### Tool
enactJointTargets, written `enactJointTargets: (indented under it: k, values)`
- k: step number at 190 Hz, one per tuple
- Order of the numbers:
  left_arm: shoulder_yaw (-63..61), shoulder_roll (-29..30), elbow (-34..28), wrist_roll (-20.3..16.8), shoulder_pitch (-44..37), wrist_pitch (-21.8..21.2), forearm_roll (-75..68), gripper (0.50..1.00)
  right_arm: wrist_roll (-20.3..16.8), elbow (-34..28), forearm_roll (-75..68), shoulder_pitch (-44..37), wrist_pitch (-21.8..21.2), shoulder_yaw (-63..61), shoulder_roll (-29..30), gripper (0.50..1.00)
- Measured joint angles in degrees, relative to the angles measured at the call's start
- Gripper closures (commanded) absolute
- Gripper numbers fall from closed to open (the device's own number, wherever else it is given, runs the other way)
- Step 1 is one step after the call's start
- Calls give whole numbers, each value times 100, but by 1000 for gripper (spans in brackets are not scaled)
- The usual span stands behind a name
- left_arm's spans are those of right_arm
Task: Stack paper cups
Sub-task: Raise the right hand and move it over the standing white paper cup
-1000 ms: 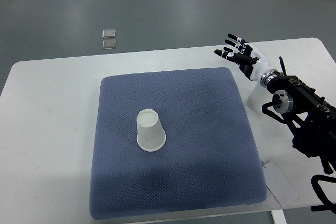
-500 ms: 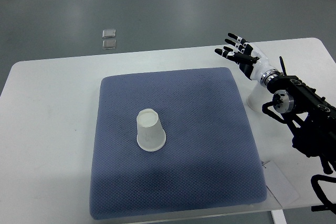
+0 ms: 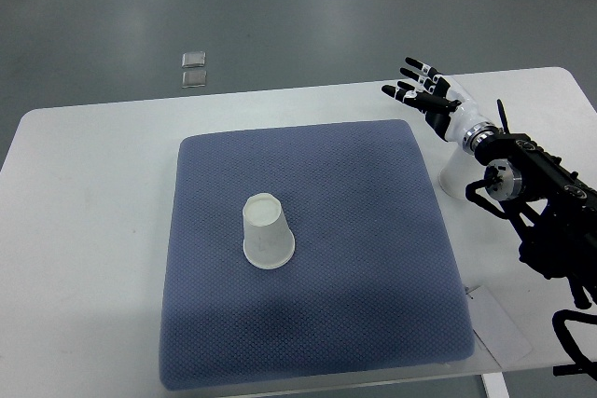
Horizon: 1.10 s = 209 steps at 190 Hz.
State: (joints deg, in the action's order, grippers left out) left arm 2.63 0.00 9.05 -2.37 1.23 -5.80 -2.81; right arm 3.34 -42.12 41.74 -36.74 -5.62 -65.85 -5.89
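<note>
Standing upside down alone on the blue quilted fabric mat (image 3: 373,230), the white paper cup (image 3: 267,232) awaits a partner, none yet stacked, while the black-and-white right hand (image 3: 425,93) hovers well apart, fingers spread and empty.

Counter (image 3: 93,230): spans the frame's lower two thirds, floor behind it along the top.
Mat (image 3: 373,258): lies on the counter, centre of frame.
Paper cup (image 3: 267,232): stands upside down on the mat, left of its centre.
Second cup (image 3: 454,174): on the counter just off the mat's right edge, partly hidden by the arm.
Right hand (image 3: 427,95): upper right, over the counter beyond the mat's far right corner, fingers (image 3: 410,67) spread.
Two small tiles (image 3: 194,69): on the floor, upper left of centre.
</note>
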Motion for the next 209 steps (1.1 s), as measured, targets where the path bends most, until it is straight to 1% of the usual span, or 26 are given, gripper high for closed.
enactJointTargets:
  k: [23,64,95,113,143,185,209]
  values:
    - [0,0,0,0,0,0,0,500,0,37,0,0,-2,-5,0,576]
    - [0,0,0,0,0,0,0,500,7,57,-5,-11,-138,29,-25,576]
    - [0,0,0,0,0,0,0,500,8,-75,20,-240,-168,214,-255,577]
    - [0,0,0,0,0,0,0,500,6,-163,23,-519,-187,703,-624,579]
    - [0,0,0,0,0,0,0,500,4,-517,26,-1094,-191,1862,-1417,576]
    - [0,0,0,0,0,0,0,500,100,-1314,98,-1711,-197,3331,-2384,579]
    - [0,0,0,0,1,0,0,500,132,-1786,396,-2185,-206,4306,-2944,579]
